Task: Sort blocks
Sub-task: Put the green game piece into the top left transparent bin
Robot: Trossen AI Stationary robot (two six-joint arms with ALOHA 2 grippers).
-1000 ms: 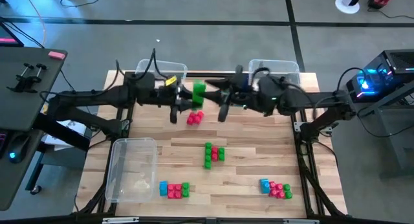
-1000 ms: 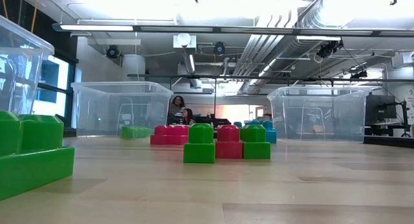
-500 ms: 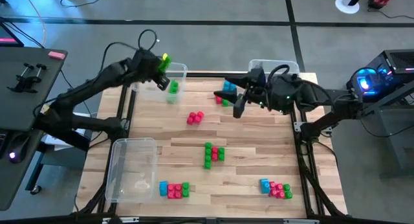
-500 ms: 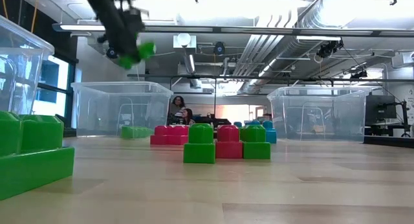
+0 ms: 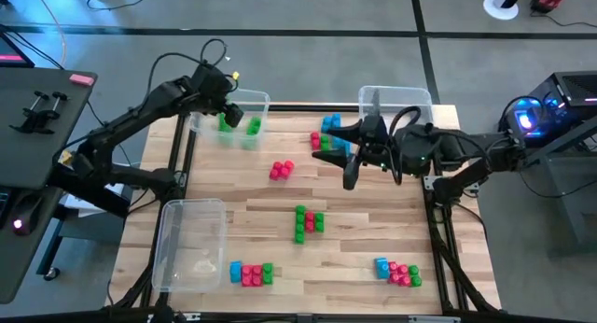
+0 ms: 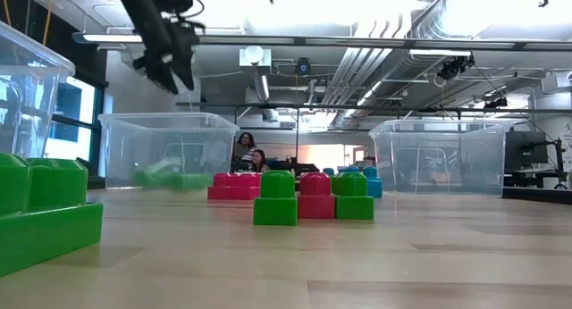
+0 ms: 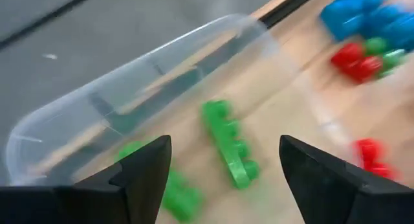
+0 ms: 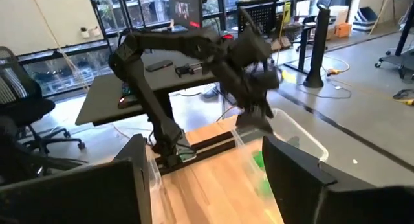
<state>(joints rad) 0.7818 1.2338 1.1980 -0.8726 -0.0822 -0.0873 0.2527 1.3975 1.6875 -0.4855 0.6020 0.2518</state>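
My left gripper hangs open above the far-left clear bin, tipped downward. Below its fingers in the left wrist view, a long green block is inside the bin beside another green block; the low view shows a green block blurred behind the bin wall. My right gripper stands open above the table's far middle, beside a blue, red and green cluster that lies on the wood. Nothing is between its fingers.
A red block lies mid-table, a green and red cluster nearer. Two mixed clusters sit by the near edge. Another clear bin stands near left, a third far right. People sit beyond the table.
My left gripper has swung from the table's far middle to above the far-left bin with a green block, tipped downward and let it go; the block has dropped into the bin. My right gripper has drifted slightly toward the right edge. The blue cluster now lies on the table.
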